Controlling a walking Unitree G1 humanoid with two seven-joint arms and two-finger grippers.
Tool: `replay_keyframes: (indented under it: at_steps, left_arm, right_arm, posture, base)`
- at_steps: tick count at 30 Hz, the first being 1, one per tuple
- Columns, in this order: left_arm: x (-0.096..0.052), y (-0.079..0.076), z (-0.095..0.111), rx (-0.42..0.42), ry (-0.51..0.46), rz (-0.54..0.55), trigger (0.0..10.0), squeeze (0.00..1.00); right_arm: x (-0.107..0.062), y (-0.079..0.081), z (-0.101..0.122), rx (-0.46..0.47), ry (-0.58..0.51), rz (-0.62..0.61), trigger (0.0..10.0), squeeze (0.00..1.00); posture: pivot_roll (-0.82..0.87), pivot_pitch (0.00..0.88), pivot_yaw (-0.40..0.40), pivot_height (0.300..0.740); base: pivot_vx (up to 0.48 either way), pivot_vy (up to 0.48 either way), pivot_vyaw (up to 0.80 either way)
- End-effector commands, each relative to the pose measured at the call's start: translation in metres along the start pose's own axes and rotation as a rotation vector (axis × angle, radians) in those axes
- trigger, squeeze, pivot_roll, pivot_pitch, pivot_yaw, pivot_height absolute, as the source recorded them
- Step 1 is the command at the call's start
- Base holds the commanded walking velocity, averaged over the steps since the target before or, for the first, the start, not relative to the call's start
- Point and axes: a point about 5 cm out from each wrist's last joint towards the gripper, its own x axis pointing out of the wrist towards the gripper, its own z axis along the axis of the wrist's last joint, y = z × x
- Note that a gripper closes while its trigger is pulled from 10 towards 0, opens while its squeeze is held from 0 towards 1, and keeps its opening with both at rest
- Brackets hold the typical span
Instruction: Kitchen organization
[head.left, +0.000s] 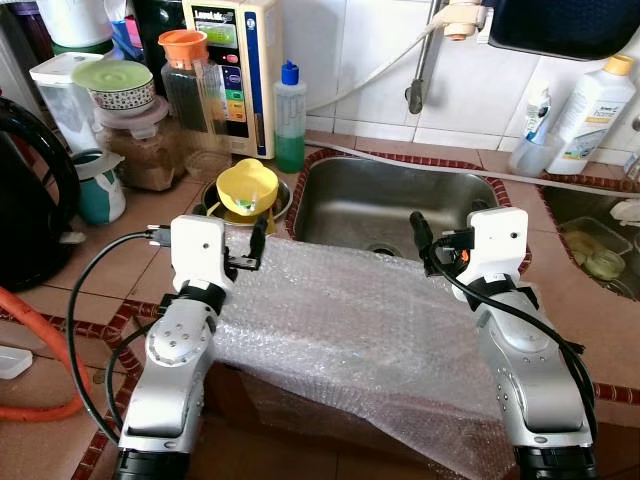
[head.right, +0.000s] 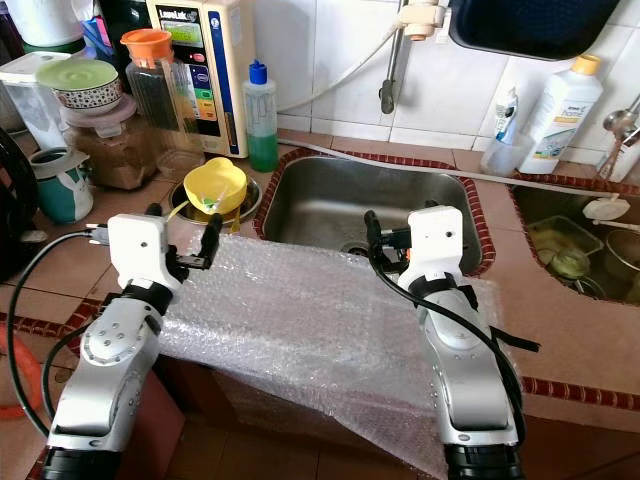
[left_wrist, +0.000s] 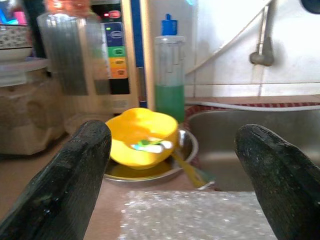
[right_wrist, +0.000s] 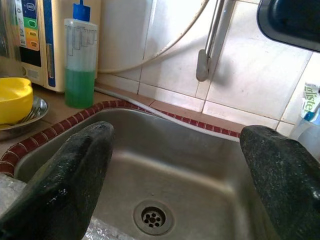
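At the near edge of the sink (head.left: 400, 200), we hold both claws, left (head.left: 210, 240) and right (head.left: 445, 235), spread apart and empty above the bubble wrap (head.left: 350, 330); the yellow bowl (head.left: 247, 187) beside the sink remains unsorted, so organizing appears barely begun.

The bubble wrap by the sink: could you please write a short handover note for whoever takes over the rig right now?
Left gripper: jaws open, holding nothing, poised over the left edge of the bubble wrap, facing the yellow bowl.
Right gripper: jaws open, holding nothing, at the wrap's far edge, facing the sink.
The wrap lies spread over the counter edge before the sink, hanging down in front.
Done: nothing is grasped.
Left: probably gripping and clearing the wrap.
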Motion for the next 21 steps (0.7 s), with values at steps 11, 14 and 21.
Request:
replay_keyframes:
  at_steps: [11, 14, 21]
  left_arm:
    - [0.0012, 0.0043, 0.0019, 0.007, -0.005, 0.03, 10.0, 0.0]
    - [0.0006, 0.0044, 0.0012, 0.006, -0.002, 0.032, 10.0, 0.0]
    - [0.0002, 0.0048, 0.0001, 0.001, 0.0, 0.039, 10.0, 0.0]
  right_arm:
    - [0.0005, -0.0016, 0.0027, -0.012, -0.007, -0.001, 10.0, 0.0]
    - [0.0006, -0.0011, 0.003, -0.012, -0.007, 0.001, 10.0, 0.0]
    - [0.0009, -0.0009, 0.003, -0.014, -0.007, 0.003, 10.0, 0.0]
  posture:
    - [0.01, 0.017, -0.01, 0.74]
    - [0.01, 0.018, -0.011, 0.74]
    - [0.01, 0.017, -0.013, 0.74]
  base:
    - [0.0, 0.0, 0.0]
    - [0.0, -0.284, 0.0]
    - [0.0, -0.365, 0.0]
